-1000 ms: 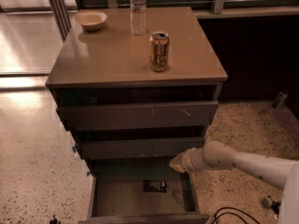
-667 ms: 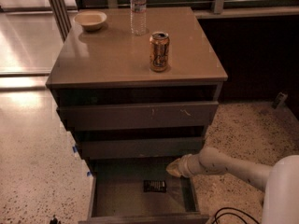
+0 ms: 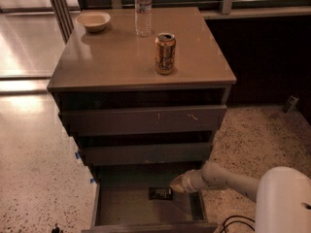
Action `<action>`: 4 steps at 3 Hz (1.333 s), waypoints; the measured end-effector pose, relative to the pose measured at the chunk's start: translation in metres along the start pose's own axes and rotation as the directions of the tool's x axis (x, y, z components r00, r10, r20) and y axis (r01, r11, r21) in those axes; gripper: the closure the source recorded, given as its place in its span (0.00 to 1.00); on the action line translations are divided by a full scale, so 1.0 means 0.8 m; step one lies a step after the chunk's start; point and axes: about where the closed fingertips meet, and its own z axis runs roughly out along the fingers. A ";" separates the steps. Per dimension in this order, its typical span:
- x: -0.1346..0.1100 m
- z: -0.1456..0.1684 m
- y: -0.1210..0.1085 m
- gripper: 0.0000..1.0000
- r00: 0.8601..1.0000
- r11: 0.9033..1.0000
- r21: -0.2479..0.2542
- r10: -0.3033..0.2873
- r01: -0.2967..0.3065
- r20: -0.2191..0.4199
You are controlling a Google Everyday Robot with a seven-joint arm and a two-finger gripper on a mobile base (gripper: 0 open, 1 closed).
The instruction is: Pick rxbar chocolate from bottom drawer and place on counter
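Note:
The rxbar chocolate point(image 3: 160, 193) is a small dark flat bar lying on the floor of the open bottom drawer point(image 3: 121, 205), near its middle. My gripper point(image 3: 177, 185) reaches in from the right over the drawer, its tip just right of and slightly above the bar, close to it. The white arm point(image 3: 228, 179) runs off to the lower right. The counter point(image 3: 112, 52) is the glossy tan top of the cabinet above.
On the counter stand an orange drink can point(image 3: 165, 53), a clear water bottle point(image 3: 143, 11) and a pale bowl point(image 3: 94, 20). Two more drawers point(image 3: 146, 120) sit above the open one. Speckled floor point(image 3: 34, 169) surrounds the cabinet; a dark cable point(image 3: 233, 223) lies at lower right.
My gripper has moved left and down into the bottom drawer, closer to the bar. The bar has not moved.

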 end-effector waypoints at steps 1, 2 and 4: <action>0.016 0.027 0.008 0.82 1.000 0.999 -0.033 -0.008 0.008 -0.005; 0.027 0.058 0.020 0.59 0.999 0.997 -0.068 -0.037 0.036 -0.011; 0.039 0.091 0.036 0.13 0.996 0.991 -0.108 -0.085 0.083 -0.011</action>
